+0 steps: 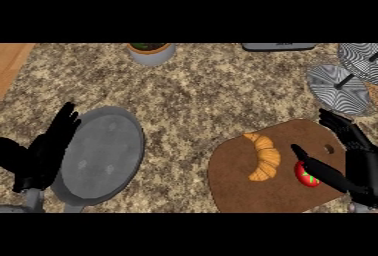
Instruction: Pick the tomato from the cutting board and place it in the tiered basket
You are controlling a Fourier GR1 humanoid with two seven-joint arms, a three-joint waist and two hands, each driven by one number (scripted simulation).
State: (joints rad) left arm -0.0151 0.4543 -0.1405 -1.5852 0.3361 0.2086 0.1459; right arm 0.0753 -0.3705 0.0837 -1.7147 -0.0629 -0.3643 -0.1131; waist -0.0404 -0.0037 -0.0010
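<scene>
The right hand (pixel 353 157) stood over the right end of the cutting board (pixel 244 192), fingers spread and pointing up the view, thumb stretched out toward the left across the tomato (pixel 306 175). The hand was apart, not closed on anything; the thumb lay over the upper edge of the tomato, though contact could not be confirmed. The tomato sat on the board just left of the palm, below the thumb and outside the gap between thumb and fingers, so that the hand still had to be repositioned around it before closing. It is round, so no long axis governs the approach. A croissant (pixel 264 159) lay on the same board further left, near the tomato but apart from it, lengthwise up the view. The tiered basket (pixel 341 90) stood beyond the board, up and slightly right of the hand, its lower tray near the fingertips. The left hand (pixel 46 150) rested with its fingers straight at the left rim of a grey pan (pixel 103 150), well apart from the tomato; the right hand was plainly the nearer.
</scene>
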